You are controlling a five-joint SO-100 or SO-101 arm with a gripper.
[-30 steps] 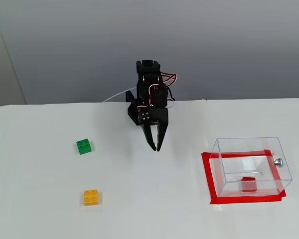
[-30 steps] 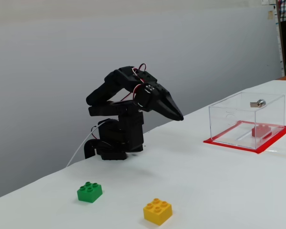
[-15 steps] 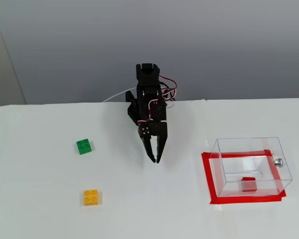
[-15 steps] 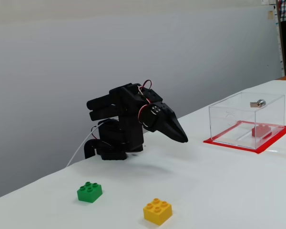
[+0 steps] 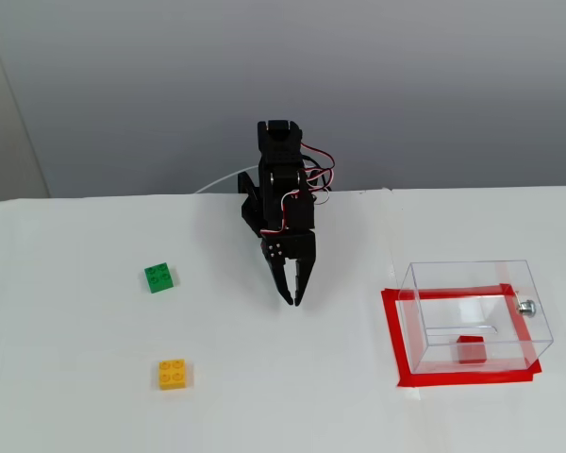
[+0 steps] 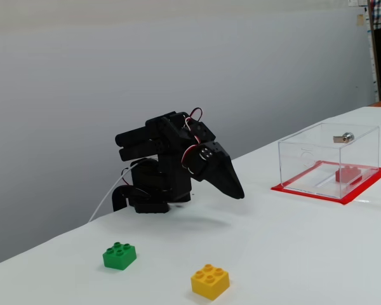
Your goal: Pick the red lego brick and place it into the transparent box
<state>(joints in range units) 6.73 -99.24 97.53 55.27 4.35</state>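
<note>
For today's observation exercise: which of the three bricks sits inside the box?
The red lego brick; it lies inside the transparent box, while the green and yellow ones lie on the open table.

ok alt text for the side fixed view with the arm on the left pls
A black arm's gripper hangs empty and shut above a white table, while the red brick sits inside the clear box at right. A green brick and yellow brick lie in front.
</note>
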